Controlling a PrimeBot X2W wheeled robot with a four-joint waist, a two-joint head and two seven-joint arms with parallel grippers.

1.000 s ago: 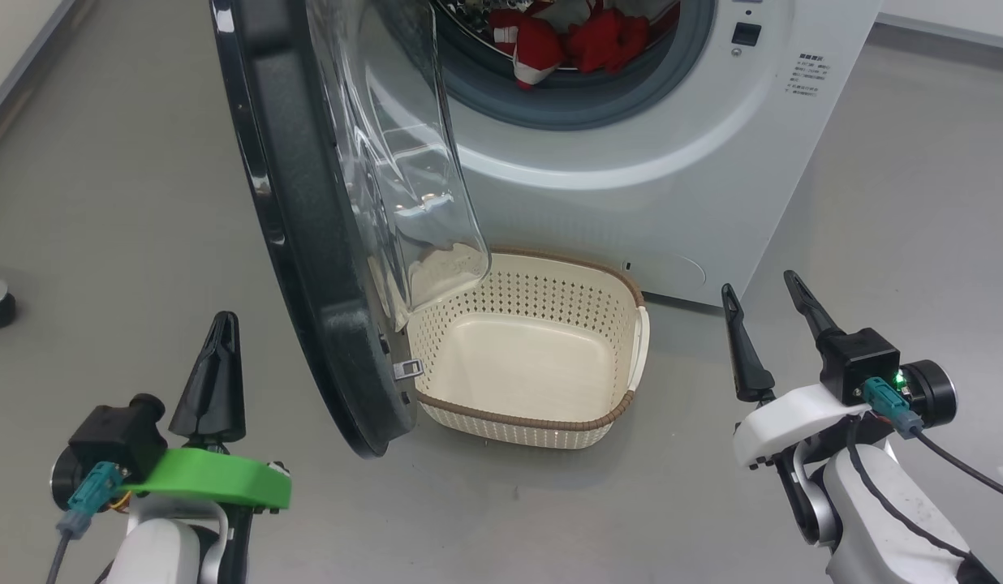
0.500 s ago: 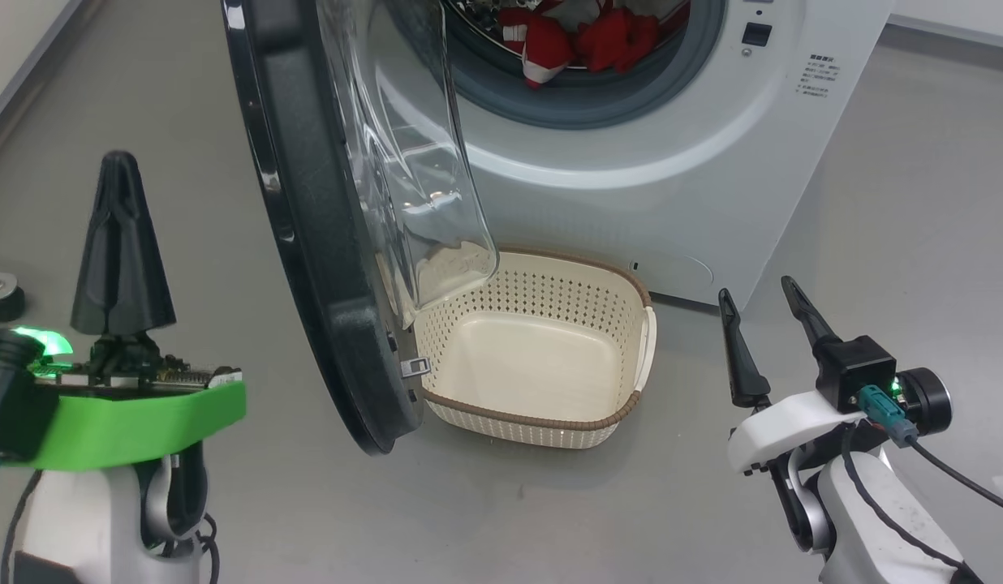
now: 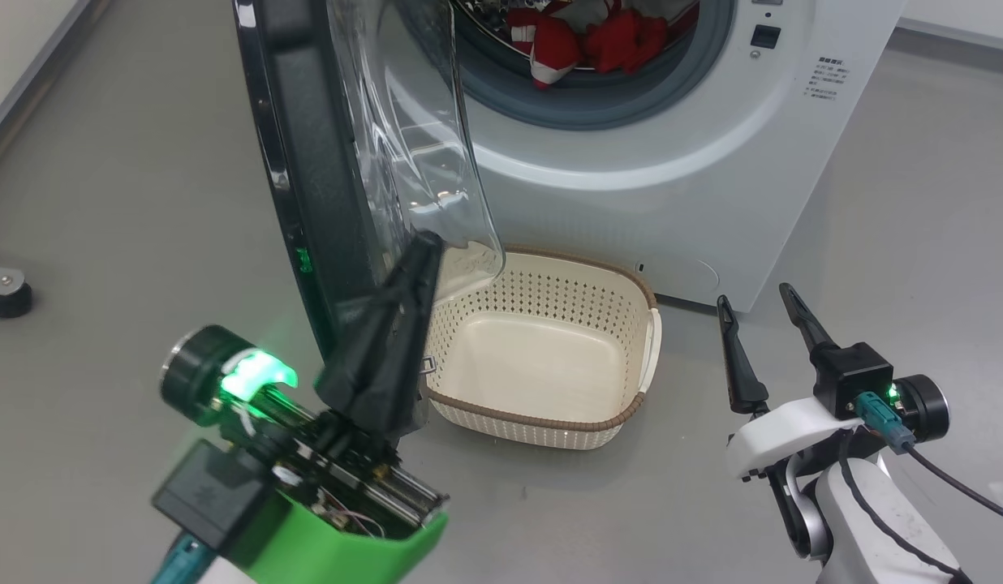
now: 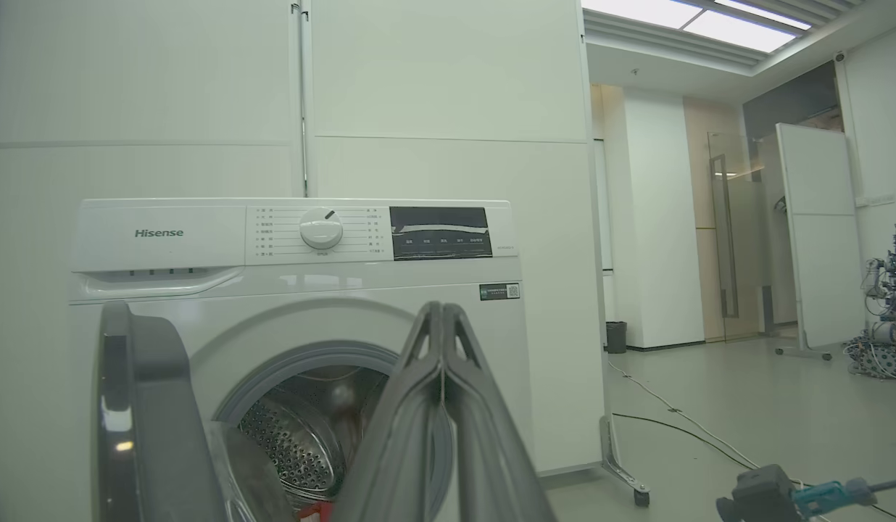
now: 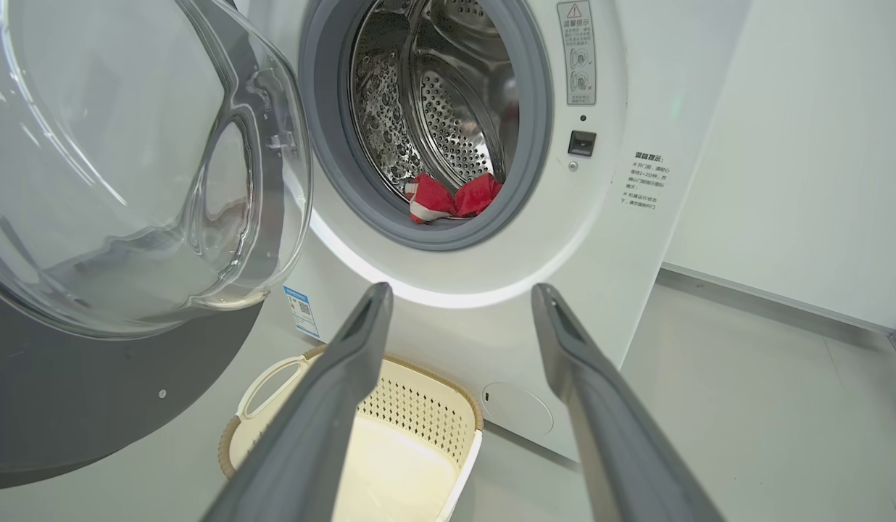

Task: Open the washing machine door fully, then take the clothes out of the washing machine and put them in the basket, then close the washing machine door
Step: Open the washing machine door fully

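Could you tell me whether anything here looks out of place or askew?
Nothing spilled or damaged. The washing machine door stands only partly open, and in the head view its glass overlaps the left end of the basket.

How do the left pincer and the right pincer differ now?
The left pincer is shut, fingers pressed together; the right pincer is open, fingers apart. The left pincer sits on a green mount, the right pincer on a white one. The left pincer is high, beside the washing machine door; the right pincer is low, right of the basket. Both have long dark fingers.
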